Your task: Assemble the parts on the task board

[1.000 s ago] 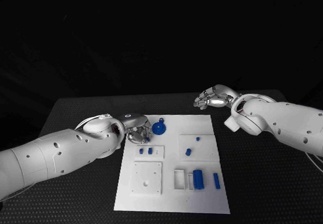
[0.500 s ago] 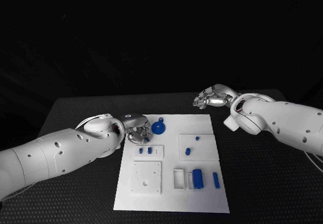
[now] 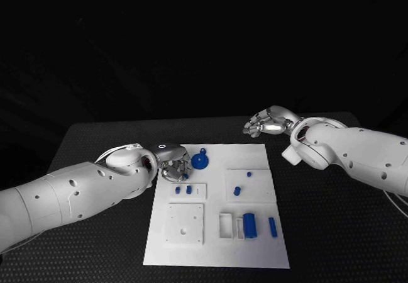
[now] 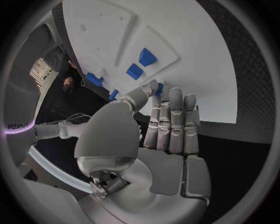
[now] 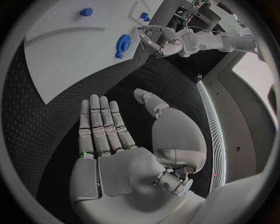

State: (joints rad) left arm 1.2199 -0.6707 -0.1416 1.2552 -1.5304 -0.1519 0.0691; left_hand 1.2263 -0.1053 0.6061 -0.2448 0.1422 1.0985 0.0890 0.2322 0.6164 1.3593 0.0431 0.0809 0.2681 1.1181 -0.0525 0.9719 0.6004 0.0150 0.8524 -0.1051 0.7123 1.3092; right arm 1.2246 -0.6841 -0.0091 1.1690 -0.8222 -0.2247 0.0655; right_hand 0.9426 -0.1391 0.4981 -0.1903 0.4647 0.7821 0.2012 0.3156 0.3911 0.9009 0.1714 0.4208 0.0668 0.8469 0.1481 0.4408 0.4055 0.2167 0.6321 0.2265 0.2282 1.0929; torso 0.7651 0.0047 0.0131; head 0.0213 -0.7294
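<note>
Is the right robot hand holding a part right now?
No. In the right wrist view the right robot hand lies flat and empty over the black table, off the task board.

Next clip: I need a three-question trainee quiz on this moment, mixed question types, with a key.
1. True or false: the right hand rests on the task board.
2. Which hand is nearer the round blue part? A) left hand B) right hand C) both equally near
3. Fill in: the two small blue parts stand side by side in a raised white square near the board's ____ edge, as the head view shows it.

Key
1. False: it is off the board, over the black table past the board's far right corner, fingers apart and holding nothing.
2. A: the left hand is at the board's left edge, just beside that part.
3. Left.
</note>
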